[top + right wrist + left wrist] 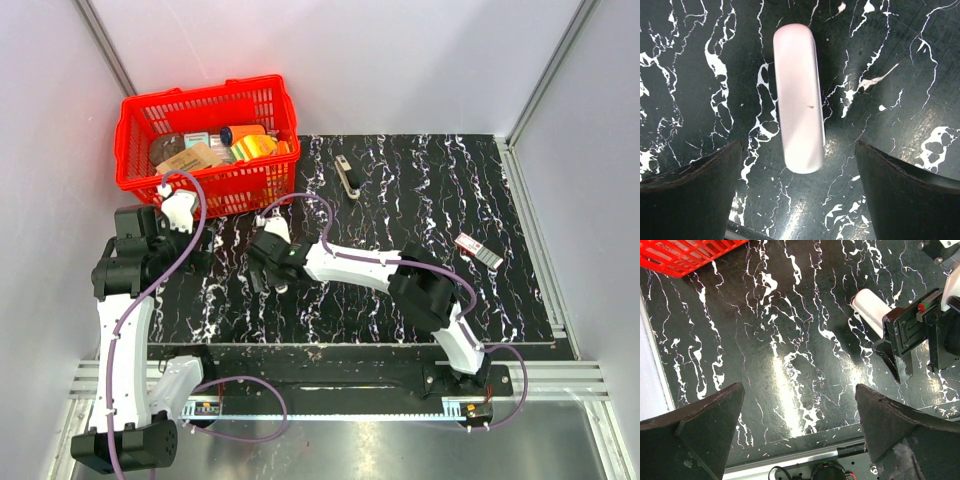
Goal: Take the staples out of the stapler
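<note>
The stapler (347, 177) lies on the table (420, 290) in the upper middle of the top view, just right of the red basket (235, 187), and neither arm touches it. We cannot tell from here whether its tray is open or whether any staples remain inside.

The right fingers (690, 200) are spread wide above the white oblong piece (799, 97), which lies flat on the table between them, untouched. The left fingers (690, 435) are spread as well, over bare table at the left of the top view.

The first risk we see is a wrong grasp. If the right fingers close where they hang, they take the white piece and not the stapler, which sits well apart, up and to the right.

The second is the stapler itself. It is small and narrow on a glossy table, so an off-centre touch by one finger would probably spin it or push it against the basket.

The third is crowding. The right fingers show at the right edge of the left wrist view, so a careless reach could knock the arms together.

Any loose staples would be hard to spot on the white-veined black table.
</note>
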You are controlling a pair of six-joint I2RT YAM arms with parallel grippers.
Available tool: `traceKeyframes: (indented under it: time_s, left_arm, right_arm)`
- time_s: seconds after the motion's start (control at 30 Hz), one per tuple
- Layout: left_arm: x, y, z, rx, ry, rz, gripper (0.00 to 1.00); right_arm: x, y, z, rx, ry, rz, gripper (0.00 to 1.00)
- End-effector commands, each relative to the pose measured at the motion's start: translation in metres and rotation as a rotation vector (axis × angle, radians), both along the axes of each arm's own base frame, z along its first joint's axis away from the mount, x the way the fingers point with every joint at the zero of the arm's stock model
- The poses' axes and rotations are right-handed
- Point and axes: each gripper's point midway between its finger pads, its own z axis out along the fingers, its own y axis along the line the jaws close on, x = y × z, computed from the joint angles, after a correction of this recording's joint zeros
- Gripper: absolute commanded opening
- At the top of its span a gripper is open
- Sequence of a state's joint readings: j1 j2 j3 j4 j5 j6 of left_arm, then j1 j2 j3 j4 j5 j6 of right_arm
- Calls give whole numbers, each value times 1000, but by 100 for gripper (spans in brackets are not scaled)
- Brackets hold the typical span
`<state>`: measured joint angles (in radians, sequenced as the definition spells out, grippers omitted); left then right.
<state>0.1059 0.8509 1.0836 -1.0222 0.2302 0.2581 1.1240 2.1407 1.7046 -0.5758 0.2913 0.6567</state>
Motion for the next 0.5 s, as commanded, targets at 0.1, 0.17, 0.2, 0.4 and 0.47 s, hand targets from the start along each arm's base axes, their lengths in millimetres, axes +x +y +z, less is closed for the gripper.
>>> traceKeyframes:
  time_s: [0.1, 0.17, 0.2, 0.4, 0.47]
  left_arm:
    - [8, 1, 7, 3, -38, -4, 99]
    - [9, 2, 10, 6, -43, 1, 99]
    - [9, 3, 13, 9, -52, 4, 99]
    - [13, 1, 17, -18, -50, 15, 99]
    - [14, 1, 11, -26, -29, 17, 99]
  right_arm:
    - [10, -1, 49, 2, -97, -2, 99]
    - [18, -10, 75, -9, -157, -17, 99]
    - [24, -14, 95, -2, -204, -38, 99]
    - [24, -7, 113, 117, -220, 189, 92]
    - [25, -9, 111, 121, -206, 235, 68]
